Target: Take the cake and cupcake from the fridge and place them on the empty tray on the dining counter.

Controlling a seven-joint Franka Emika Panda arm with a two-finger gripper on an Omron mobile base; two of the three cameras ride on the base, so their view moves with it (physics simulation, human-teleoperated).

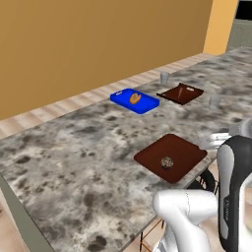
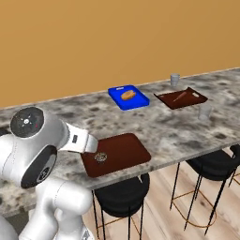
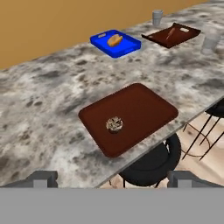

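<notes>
My gripper [image 3: 112,178] is spread wide and holds nothing; in the hand view its two tips [image 3: 41,178] stand far apart at the bottom, with the counter edge between them. It hangs above and short of the tray [image 3: 140,109], not touching it.

The cupcake [image 3: 114,124] sits on the tray, toward the corner closest to the hand camera, upright, with bare tray all round it. From the left base view I see the cupcake [image 1: 167,162] near the tray's [image 1: 172,150] near edge, and my arm rises just beside that corner. From the right base view the cupcake [image 2: 100,157] lies at the left end of the tray [image 2: 124,150], just past the grey tip of my hand.

The tray lies flat on the counter [image 3: 48,100], right at its front edge. A black stool [image 3: 153,164] stands under that edge, just below the tray.

Further back on the counter, well apart from the tray, is a blue tray [image 3: 124,47] with an orange item [image 3: 114,40] in it. To its right lies a second brown tray [image 3: 179,37] with a thin stick-like thing on it that I cannot make out. A grey cup [image 3: 157,18] stands just behind that one, and another cup [image 3: 210,43] stands near its right side.
</notes>
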